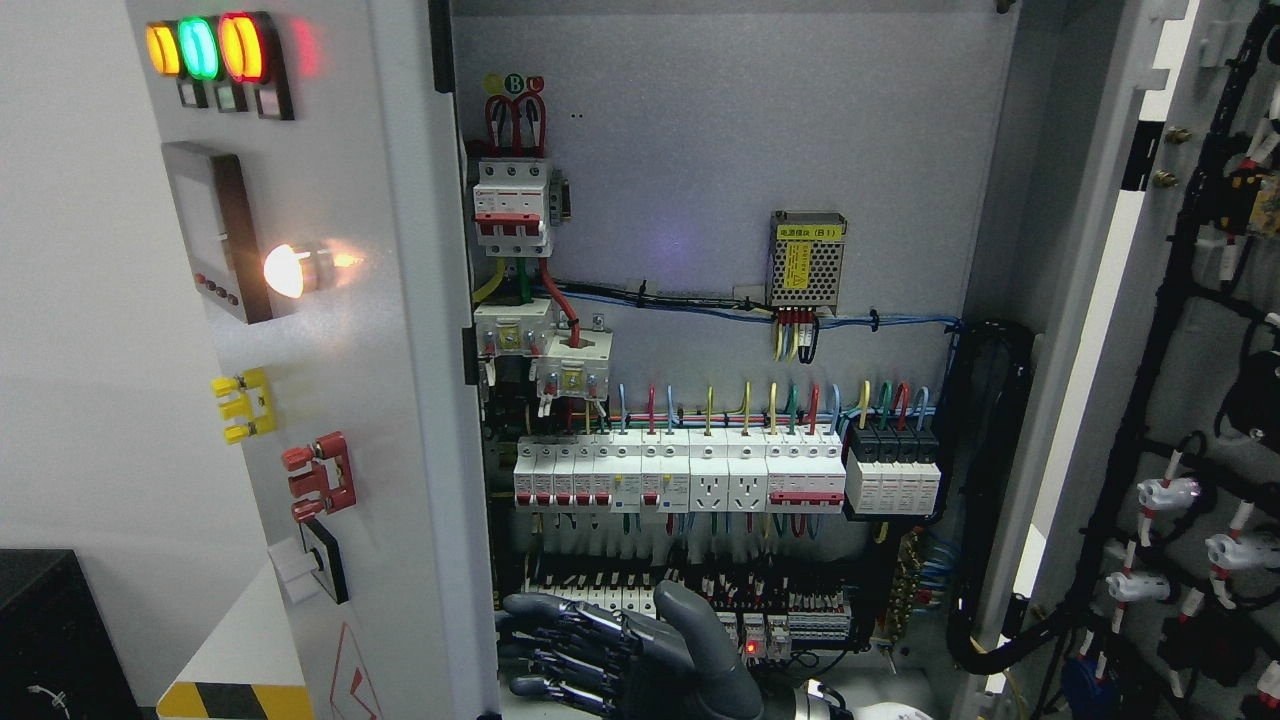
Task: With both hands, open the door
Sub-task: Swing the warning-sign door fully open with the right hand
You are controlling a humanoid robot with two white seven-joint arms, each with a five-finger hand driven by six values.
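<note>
The grey cabinet's left door [330, 350] is only partly open, its outer face with lamps and switches turned toward me. The right door [1180, 400] hangs wide, showing its wired inner side. My right hand [590, 625], dark grey, comes in at the bottom just right of the middle. It hangs low in the cabinet opening with the thumb up. Its fingers [560, 640] stretch left, and their tips lie close to the left door's inner edge. I cannot tell whether they touch it. The hand holds nothing. My left arm does not show.
Inside the cabinet, a row of breakers [680, 475] and terminal blocks sits right behind the hand, with a power supply [806, 260] higher up. Cable bundles [1000, 500] run down the right side. A black box [50, 640] stands at the lower left by the wall.
</note>
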